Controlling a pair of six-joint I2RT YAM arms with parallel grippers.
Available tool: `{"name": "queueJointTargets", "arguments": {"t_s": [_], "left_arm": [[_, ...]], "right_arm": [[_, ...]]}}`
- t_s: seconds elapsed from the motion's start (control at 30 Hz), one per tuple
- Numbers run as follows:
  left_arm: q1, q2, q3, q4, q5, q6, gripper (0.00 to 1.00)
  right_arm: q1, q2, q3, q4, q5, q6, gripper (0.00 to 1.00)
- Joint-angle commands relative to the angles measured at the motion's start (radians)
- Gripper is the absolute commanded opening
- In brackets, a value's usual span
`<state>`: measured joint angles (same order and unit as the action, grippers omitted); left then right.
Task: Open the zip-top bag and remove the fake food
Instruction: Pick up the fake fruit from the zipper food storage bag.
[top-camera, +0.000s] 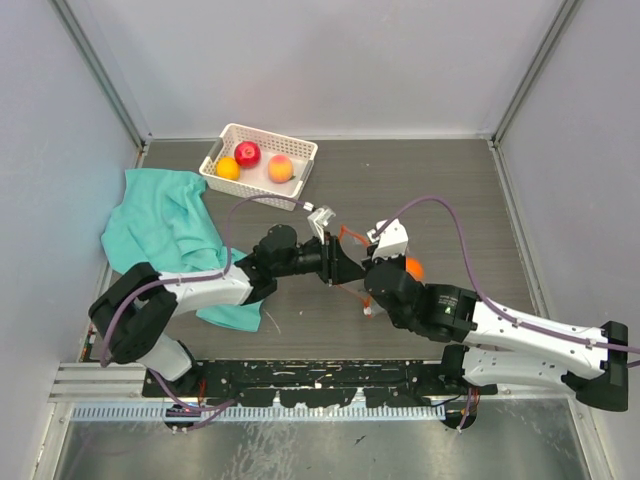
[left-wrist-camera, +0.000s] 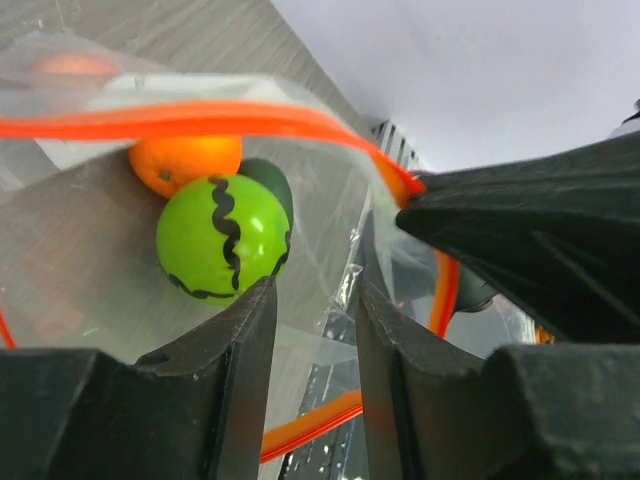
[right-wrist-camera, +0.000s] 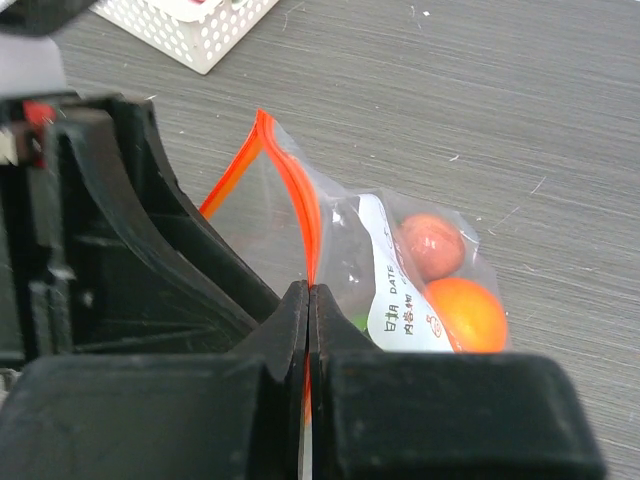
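Note:
The zip-top bag (right-wrist-camera: 345, 235) lies mid-table with its orange-red zipper strip (right-wrist-camera: 300, 205) pulled apart into an open mouth. My right gripper (right-wrist-camera: 309, 288) is shut on one side of the strip; in the top view it (top-camera: 372, 282) is at the bag's mouth. My left gripper (left-wrist-camera: 315, 290) is open at the bag mouth, its fingers (left-wrist-camera: 240, 340) spread a little, nothing between them but film behind. Inside the bag are a light green ball with a black zigzag (left-wrist-camera: 222, 238), an orange fruit (right-wrist-camera: 465, 312), a peach-brown fruit (right-wrist-camera: 432, 245) and a dark green one (left-wrist-camera: 272, 180). A white label (right-wrist-camera: 395, 290) faces up.
A white slotted basket (top-camera: 300, 150) at the back holds a red fruit (top-camera: 247, 153), a yellow-orange one (top-camera: 228, 168) and a peach one (top-camera: 281, 168). A teal cloth (top-camera: 160, 230) lies at the left under the left arm. Grey walls close in the table.

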<state>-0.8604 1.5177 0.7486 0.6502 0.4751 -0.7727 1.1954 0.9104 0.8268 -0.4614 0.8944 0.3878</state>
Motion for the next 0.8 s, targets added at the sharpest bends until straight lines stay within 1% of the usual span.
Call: {"name": "queueJointTargets", "arguments": {"t_s": [0.0, 0.27, 0.43, 0.6, 0.67, 0.77], "left_arm": [[-0.046, 0.042, 0.027, 0.050, 0.007, 0.181, 0.40], [-0.100, 0.103, -0.002, 0.167, 0.001, 0.407, 0.55], [-0.118, 0.164, -0.004, 0.230, 0.003, 0.505, 0.60], [-0.122, 0.224, -0.030, 0.339, 0.014, 0.607, 0.64], [-0.121, 0.246, -0.037, 0.384, 0.023, 0.640, 0.65], [-0.122, 0.277, -0.032, 0.417, 0.025, 0.669, 0.65]], "right_arm": [[-0.009, -0.041, -0.007, 0.054, -0.007, 0.012, 0.01], [-0.019, -0.053, -0.028, 0.056, -0.039, 0.024, 0.01], [-0.025, -0.063, -0.043, 0.061, -0.066, 0.033, 0.01], [-0.034, -0.096, -0.072, 0.076, -0.128, 0.040, 0.01], [-0.040, -0.115, -0.086, 0.083, -0.165, 0.044, 0.04], [-0.047, -0.151, -0.104, 0.089, -0.220, 0.054, 0.21]]}}
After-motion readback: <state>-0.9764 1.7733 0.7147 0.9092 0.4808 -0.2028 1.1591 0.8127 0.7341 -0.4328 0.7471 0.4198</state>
